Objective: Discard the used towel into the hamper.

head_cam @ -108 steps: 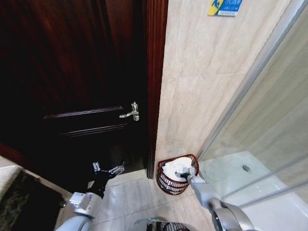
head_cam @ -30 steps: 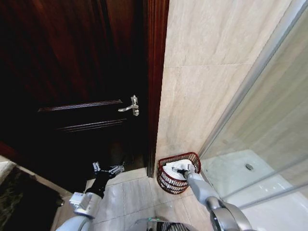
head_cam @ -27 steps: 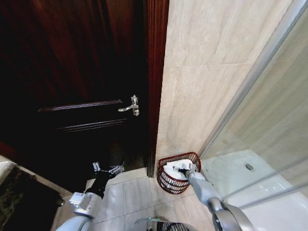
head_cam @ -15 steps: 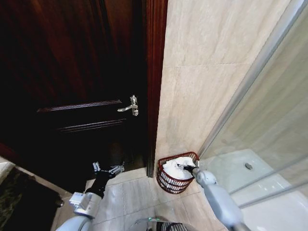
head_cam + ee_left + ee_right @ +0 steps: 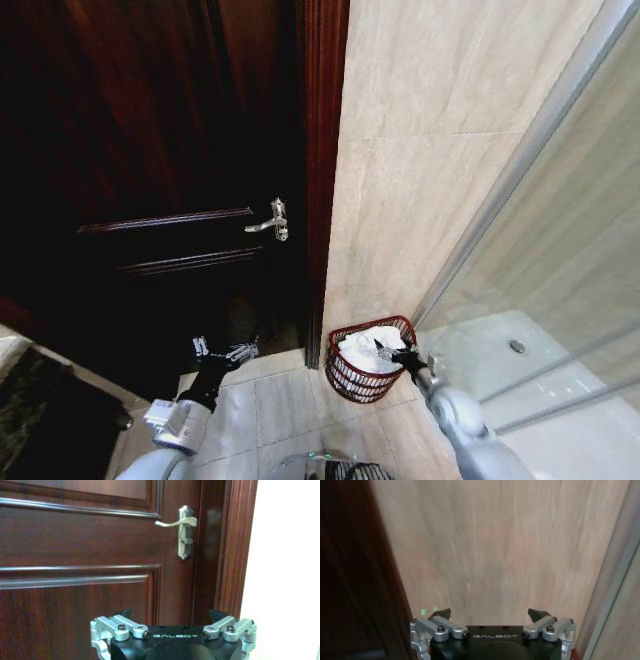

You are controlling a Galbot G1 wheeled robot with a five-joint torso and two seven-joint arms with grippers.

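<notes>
White crumpled towel (image 5: 366,347) sits in ribbed red-brown wire hamper (image 5: 350,378). R gripper (image 5: 397,353) just above rim, jaws spread, empty. L gripper (image 5: 224,352) parked nr dark wood door (image 5: 150,200), jaws spread.

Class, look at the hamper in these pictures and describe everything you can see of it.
The hamper is a small, dark reddish-brown wire basket with horizontal ribs and a wider rim. It stands upright on the tiled floor in the corner between the wooden door frame and the tiled wall. A white towel fills it, lying within the rim. The right gripper hovers open by its rim.

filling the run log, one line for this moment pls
towel: in hamper | right gripper: open, empty, above hamper rim | left gripper: open, idle by door
</notes>
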